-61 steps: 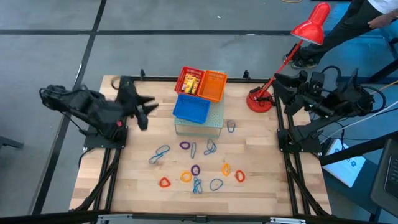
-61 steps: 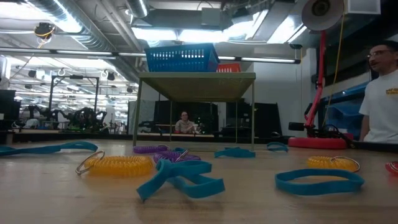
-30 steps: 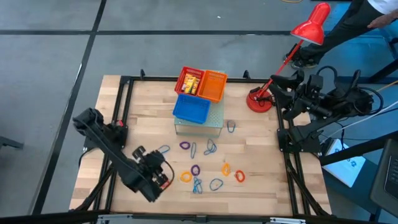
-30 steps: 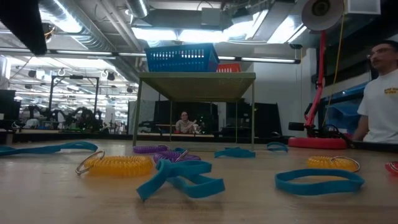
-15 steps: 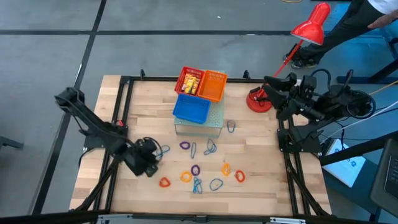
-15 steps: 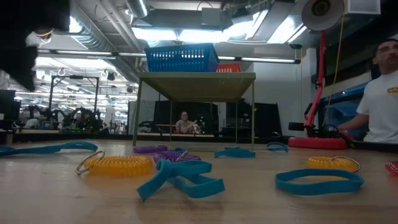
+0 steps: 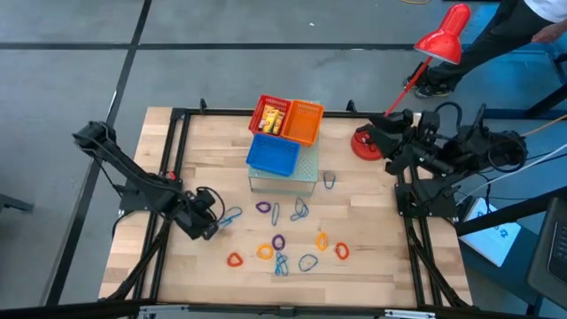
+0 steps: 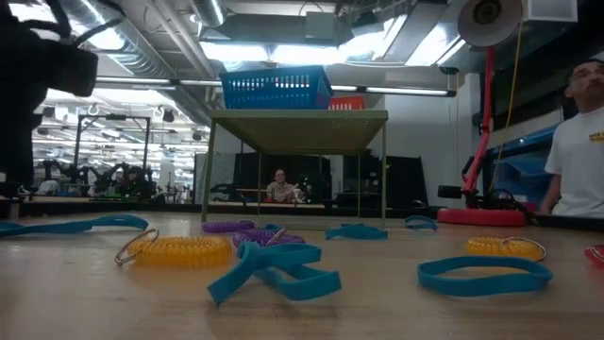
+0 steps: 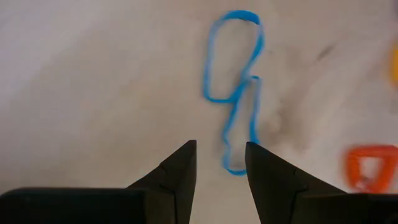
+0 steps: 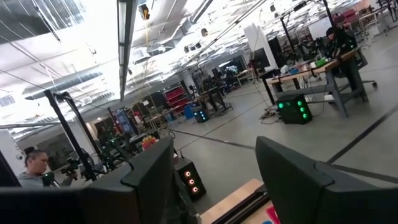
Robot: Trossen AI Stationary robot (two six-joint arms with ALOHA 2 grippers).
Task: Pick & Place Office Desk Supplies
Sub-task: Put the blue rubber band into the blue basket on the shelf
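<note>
Thin loops in blue, purple, orange and red lie scattered flat on the wooden table (image 7: 372,257). One of them, a long twisted blue loop (image 7: 232,215) (image 9: 233,81), lies at the left of the group. My left gripper (image 7: 215,221) (image 9: 221,163) slants down over it, open. Its two fingertips stand on either side of the loop's near end (image 9: 231,167), apparently without touching it. My right gripper (image 7: 392,133) (image 10: 214,165) hangs open in the air at the table's right edge, beside the lamp base. Yellow blocks (image 7: 273,120) lie in the red basket (image 7: 266,111).
Red, orange (image 7: 305,122) and blue (image 7: 273,156) baskets sit on a small stand (image 7: 285,177) at the far middle. A red lamp (image 7: 370,143) stands at the far right. A red-orange loop (image 7: 234,260) (image 9: 372,169) lies just right of the left gripper. A person (image 8: 580,142) stands beyond the right edge.
My left gripper has moved toward the table's front edge and downward, tipping steeper, and now stands over the near end of the twisted blue loop. The loops lie where they did.
</note>
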